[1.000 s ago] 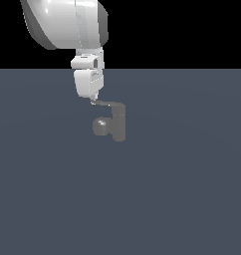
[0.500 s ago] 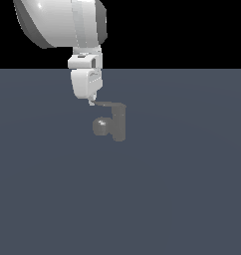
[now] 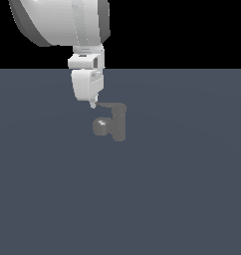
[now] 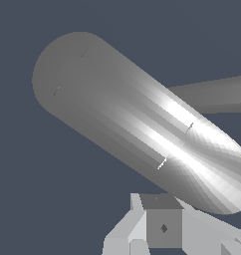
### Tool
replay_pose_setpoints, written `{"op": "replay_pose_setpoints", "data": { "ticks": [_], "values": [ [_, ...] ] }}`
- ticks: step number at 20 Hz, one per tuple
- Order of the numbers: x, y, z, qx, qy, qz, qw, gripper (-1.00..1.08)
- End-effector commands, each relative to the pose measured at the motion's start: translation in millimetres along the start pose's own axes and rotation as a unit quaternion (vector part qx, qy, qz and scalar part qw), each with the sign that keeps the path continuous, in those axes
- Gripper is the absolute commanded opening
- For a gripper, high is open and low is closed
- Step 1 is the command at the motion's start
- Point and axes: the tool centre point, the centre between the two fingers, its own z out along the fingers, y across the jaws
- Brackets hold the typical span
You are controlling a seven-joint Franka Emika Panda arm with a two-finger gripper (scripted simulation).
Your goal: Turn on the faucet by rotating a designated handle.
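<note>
the faucet (image 3: pixel 117 123) stands on the flat grey floor (image 3: pixel 182 199) a little above the middle of the exterior view, a short dull-grey upright body with a rounded spout (image 3: pixel 101 126) bulging out at its 9 o'clock side. the handle (image 3: pixel 108 106) is the thin lever running from the top of the body toward 9 o'clock. the gripper (image 3: pixel 92 104) hangs from the white arm (image 3: pixel 62 20) at about 11 o'clock of the faucet, its tip right at the free end of the handle, touching it or just beside it; the exterior view is too coarse to settle which.

in the wrist view what is most likely the faucet's handle fills the picture with another part of the faucet (image 4: pixel 212 94) showing behind it, and pale grey fingertips (image 4: pixel 142 224) sit close under the handle. whether the jaws are spread or pressed together i cannot tell from either view.

as a judgement, the approach looks done and the turning itself is only at its start or not yet begun: the handle points straight out sideways, and nothing shows water or an on state. what is left is to push the lever end round the body's axis until the faucet counts as open.
</note>
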Motion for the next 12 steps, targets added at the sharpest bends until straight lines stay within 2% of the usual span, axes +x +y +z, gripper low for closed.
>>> {"op": "replay_pose_setpoints", "data": {
  "ticks": [1,10,12],
  "values": [
    [12.2,7.0,1.3,-0.002,0.002,0.006,1.0,-1.0],
    [26.5,31.5,1.2,-0.003,0.002,0.005,1.0,-1.0],
    [19.0,28.3,-0.3,-0.001,0.0,0.0,1.0,-1.0]
  ]
}}
